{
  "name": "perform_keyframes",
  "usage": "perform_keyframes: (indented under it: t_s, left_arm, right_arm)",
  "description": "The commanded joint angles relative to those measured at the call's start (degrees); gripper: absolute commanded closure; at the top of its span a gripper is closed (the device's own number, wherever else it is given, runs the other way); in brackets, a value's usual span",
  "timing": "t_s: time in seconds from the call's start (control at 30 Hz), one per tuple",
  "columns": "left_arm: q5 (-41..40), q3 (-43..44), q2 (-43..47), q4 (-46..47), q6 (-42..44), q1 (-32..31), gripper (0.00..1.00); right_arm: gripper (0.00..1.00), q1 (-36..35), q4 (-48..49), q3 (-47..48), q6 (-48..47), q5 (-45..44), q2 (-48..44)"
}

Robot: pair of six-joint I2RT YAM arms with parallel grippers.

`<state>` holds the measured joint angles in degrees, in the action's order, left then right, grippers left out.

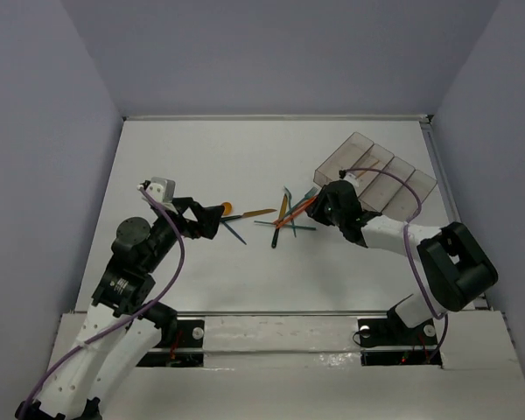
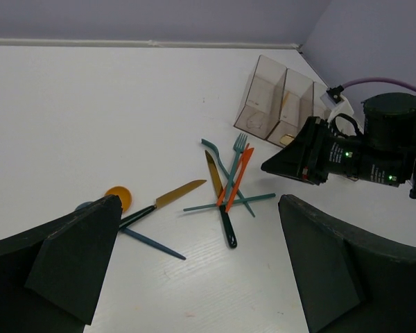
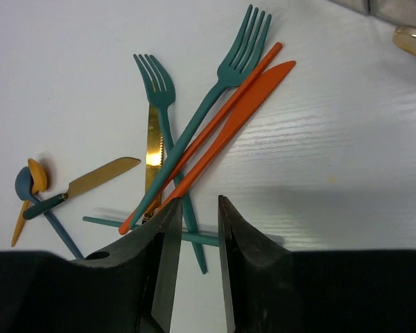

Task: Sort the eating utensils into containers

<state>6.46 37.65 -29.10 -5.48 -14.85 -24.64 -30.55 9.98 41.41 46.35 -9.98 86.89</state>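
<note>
Right claw (image 3: 196, 208) is down low over the heap, its two dark fingers parted by only a narrow slot, with the white table (image 3: 347, 173) showing through the gap and nothing pinched between them. Right under that slot runs the handle of a teal fork (image 3: 159, 90), tines pointing away. Crossing over it is a longer teal fork (image 3: 208, 104), whose handle end slips beside the claw's left-hand finger. Tight alongside lie an orange knife (image 3: 249, 100) and a thin orange utensil (image 3: 215, 121) of a kind I can't make out, and its near tip sits just off that same finger. Beneath them there's a gold-bladed knife (image 3: 152, 149), and a slim teal piece (image 3: 125, 223) lies crosswise at the bottom of the pile. Moving outward, a second gold-bladed knife (image 3: 100, 173) with a dark handle lies a little apart. Beyond it a blue spoon (image 3: 22, 184) and an orange spoon (image 3: 37, 173) touch at the bowls. Over on that side the left claw (image 2: 200, 202) hangs above the table with its fingers spread wide and nothing in them, the two spoons just by its left-hand finger. Every one of these utensils is out on the table. The containers (image 1: 360, 144), four smoky bins joined in a slanted row, stand at the far right just behind the right wrist. One bin has a gold-coloured piece (image 2: 286, 140) at its floor, too small to name. Pale printed lettering shows on the right wrist.
</note>
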Motion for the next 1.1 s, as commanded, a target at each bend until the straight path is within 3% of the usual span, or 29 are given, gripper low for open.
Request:
perform_keyframes:
  t_s: [0.0, 0.2, 0.43, 0.57, 1.07]
  left_arm:
    - [1.01, 2.52, 0.89, 2.05, 0.17, 0.82, 0.01]
    - [0.84, 2.52, 1.06, 1.87, 0.17, 0.83, 0.01]
    - [1.63, 2.52, 0.63, 1.96, 0.09, 1.35, 0.01]
    - [1.89, 2.52, 0.8, 2.05, 0.09, 1.35, 0.01]
    - [2.59, 2.52, 0.71, 2.31, 0.0, 1.88, 0.01]
  right_arm:
    - [0.77, -0.92, 7.96, 1.21, 3.22, -0.31, 2.31]
    - [0.78, -2.59, 3.65, 6.66, 0.15, -2.41, 7.32]
    - [0.69, -3.29, -6.28, 15.71, -4.07, -8.12, 14.17]
    - [0.68, -3.29, -8.83, 19.58, -5.13, -9.09, 17.34]
    - [0.68, -3.29, -13.58, 25.47, -5.48, -10.41, 23.32]
